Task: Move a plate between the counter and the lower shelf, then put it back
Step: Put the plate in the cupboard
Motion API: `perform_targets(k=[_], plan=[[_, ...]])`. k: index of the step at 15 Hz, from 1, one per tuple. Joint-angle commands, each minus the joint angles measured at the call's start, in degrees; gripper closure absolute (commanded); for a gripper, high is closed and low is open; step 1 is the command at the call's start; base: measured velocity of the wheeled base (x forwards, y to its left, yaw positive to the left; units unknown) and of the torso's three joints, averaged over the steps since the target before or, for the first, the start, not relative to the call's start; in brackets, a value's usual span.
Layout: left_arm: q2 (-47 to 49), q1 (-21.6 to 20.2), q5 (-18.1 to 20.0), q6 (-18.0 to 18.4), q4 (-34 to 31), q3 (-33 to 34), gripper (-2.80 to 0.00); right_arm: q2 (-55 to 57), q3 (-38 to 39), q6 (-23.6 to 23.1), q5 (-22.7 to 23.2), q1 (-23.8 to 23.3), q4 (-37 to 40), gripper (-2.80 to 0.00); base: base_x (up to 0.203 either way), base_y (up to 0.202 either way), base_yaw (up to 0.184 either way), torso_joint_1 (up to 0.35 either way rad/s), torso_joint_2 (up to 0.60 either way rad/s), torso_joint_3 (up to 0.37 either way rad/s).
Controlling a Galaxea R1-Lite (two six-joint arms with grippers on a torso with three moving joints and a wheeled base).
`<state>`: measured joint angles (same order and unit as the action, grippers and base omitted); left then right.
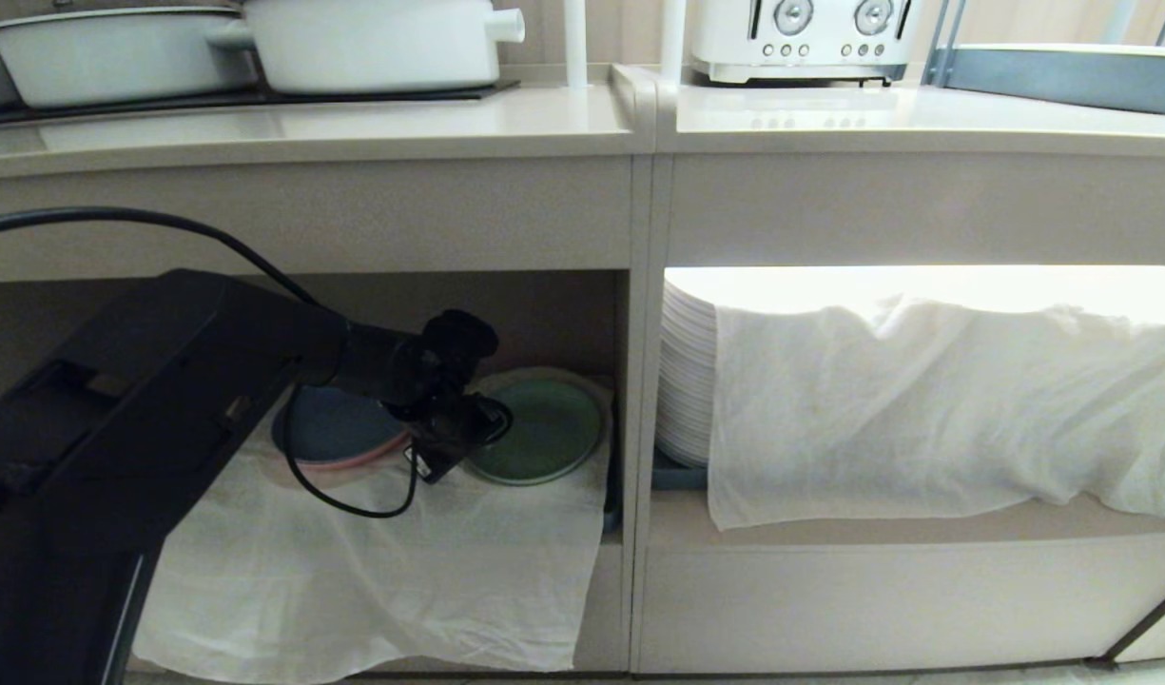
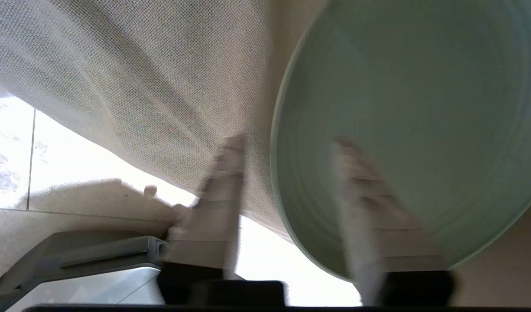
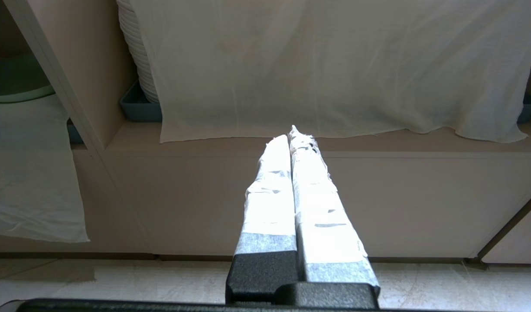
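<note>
Two white pots (image 1: 116, 52) (image 1: 373, 38) sat on the counter (image 1: 306, 133), one white toaster (image 1: 801, 38) right of them. Below the counter, three plates: one mint-green plate (image 1: 544, 428), one blue plate (image 1: 330, 428), one pink plate. Right of those, one tall plate stack (image 1: 687, 371). Two white cloths (image 1: 373, 561) (image 1: 934, 409) counted.

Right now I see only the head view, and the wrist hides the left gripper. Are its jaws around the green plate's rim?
Observer: Yes. The left gripper is open, with the plate rim between its jaws: one finger over the plate, the other over the white cloth.
Operator: Do the jaws press the rim?
Observer: The cloth-side finger stands clear of it.
Operator: And the right gripper? I do not see it.
Observer: The right gripper is shut and empty, pointing at the draped plate stack.
</note>
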<state>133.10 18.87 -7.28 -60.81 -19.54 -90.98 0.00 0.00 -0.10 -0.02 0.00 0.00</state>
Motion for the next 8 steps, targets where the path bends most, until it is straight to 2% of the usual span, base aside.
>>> perform_targets(k=[1, 8], plan=[[-0.32, -0.14, -0.19, -0.37, -0.15, 0.02, -2.80, 0.00, 0.00, 0.01, 0.02, 0.00, 0.00, 0.00, 0.000, 0.000, 0.000, 0.000, 0.00, 0.000], [-1.09, -0.27, -0.28, -0.37, -0.23, 0.36, -2.80, 0.00, 0.00, 0.01, 0.02, 0.00, 0.00, 0.00, 0.000, 0.000, 0.000, 0.000, 0.00, 0.000]])
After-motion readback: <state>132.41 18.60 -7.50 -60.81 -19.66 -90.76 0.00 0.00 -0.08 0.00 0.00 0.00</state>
